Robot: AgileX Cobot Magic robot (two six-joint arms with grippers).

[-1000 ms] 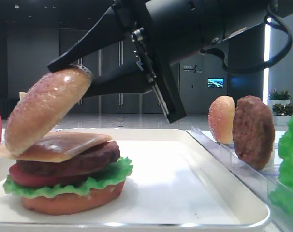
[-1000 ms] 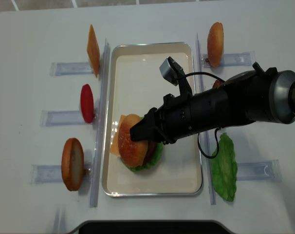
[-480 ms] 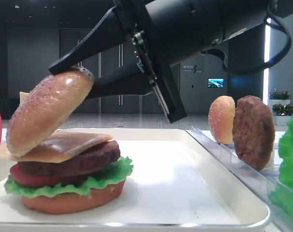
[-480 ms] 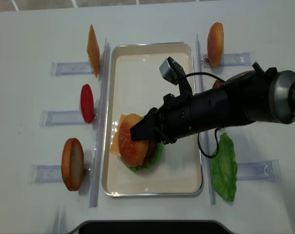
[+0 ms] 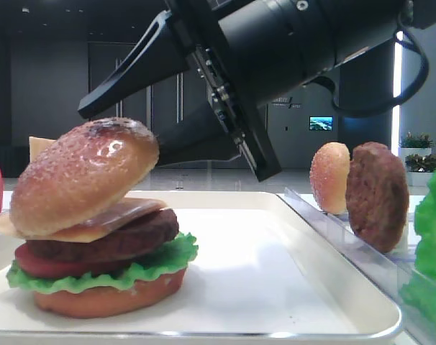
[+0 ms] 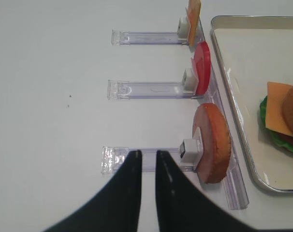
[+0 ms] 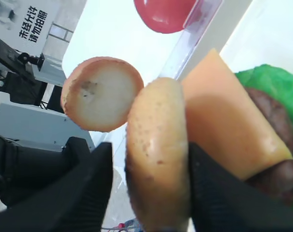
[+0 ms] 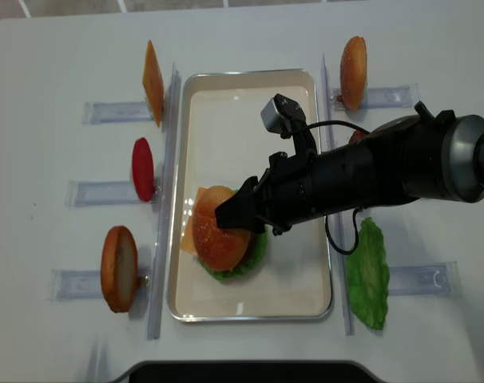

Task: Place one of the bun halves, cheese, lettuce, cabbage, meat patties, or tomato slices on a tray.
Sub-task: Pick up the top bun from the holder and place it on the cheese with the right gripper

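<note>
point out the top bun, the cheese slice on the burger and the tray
top bun [image 5: 85,176], low side view, its glossy dome.
cheese slice [image 7: 228,128], right wrist view, its flat orange face.
tray [image 8: 250,74], overhead view, its far rim.

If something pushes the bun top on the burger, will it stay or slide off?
The bun top probably slides: it sits tilted on the smooth cheese, not flat. Its glossy dome looks slippery and apt to rock. It keeps its shape, so it seems stiff.
</note>
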